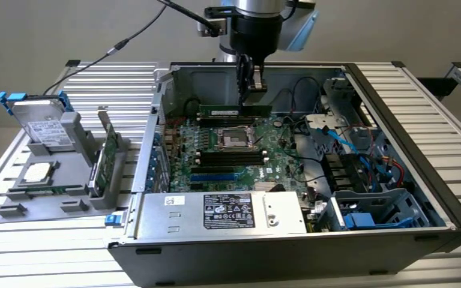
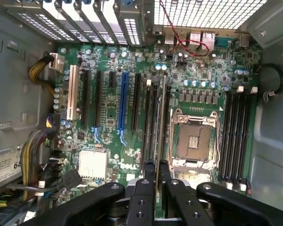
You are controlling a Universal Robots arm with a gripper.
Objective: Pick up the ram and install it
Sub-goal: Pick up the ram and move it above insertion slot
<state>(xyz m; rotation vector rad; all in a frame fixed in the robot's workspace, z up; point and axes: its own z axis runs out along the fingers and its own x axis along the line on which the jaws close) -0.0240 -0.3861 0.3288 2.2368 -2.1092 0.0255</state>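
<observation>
The ram (image 1: 235,111), a long, thin green stick with dark chips, is held clamped by its upper edge in the gripper (image 1: 251,89), just beneath it over the motherboard (image 1: 230,150), and should arguably be kept level and parallel to the memory slot (image 2: 148,122) below.

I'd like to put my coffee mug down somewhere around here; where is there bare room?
Bare slatted table shows at the exterior view's lower left, bordered by the grey rack and the computer case, and again along the case's side on that view's right. Inside the case it is crowded: cables, and the pincer holding the ram.
</observation>
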